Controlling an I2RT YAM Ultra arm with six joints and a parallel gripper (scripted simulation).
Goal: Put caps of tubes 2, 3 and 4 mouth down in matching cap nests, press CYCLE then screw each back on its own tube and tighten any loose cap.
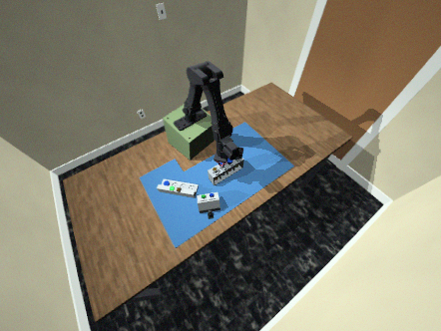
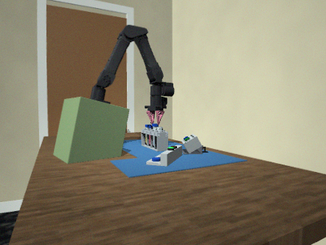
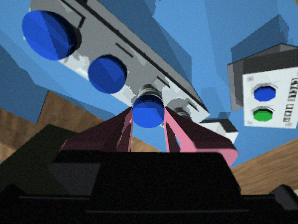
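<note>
My gripper (image 1: 221, 162) (image 2: 155, 123) (image 3: 148, 111) is shut on a blue cap (image 3: 148, 110). It holds the cap right at the mouth of the third tube in the grey decapping station (image 1: 228, 171) (image 2: 161, 142) (image 3: 80, 65). I cannot tell whether the cap touches the thread. Two capped tubes (image 3: 47, 34) (image 3: 106, 74) stand to one side of it. The tube (image 3: 181, 107) on the key-box side is uncapped. Another blue cap (image 1: 165, 182) (image 2: 156, 159) lies in an end nest of the cap tray (image 1: 187, 189) (image 2: 170, 156). A green light (image 1: 172, 188) (image 2: 171, 147) shows on the tray.
The key box (image 1: 209, 201) (image 2: 192, 143) (image 3: 265, 70) with a blue key (image 3: 263, 93) and a green key (image 3: 262, 115) stands near the station. All stand on a blue mat (image 1: 190, 219) (image 2: 214, 159). The arm's green base block (image 1: 187, 132) (image 2: 88, 129) is behind.
</note>
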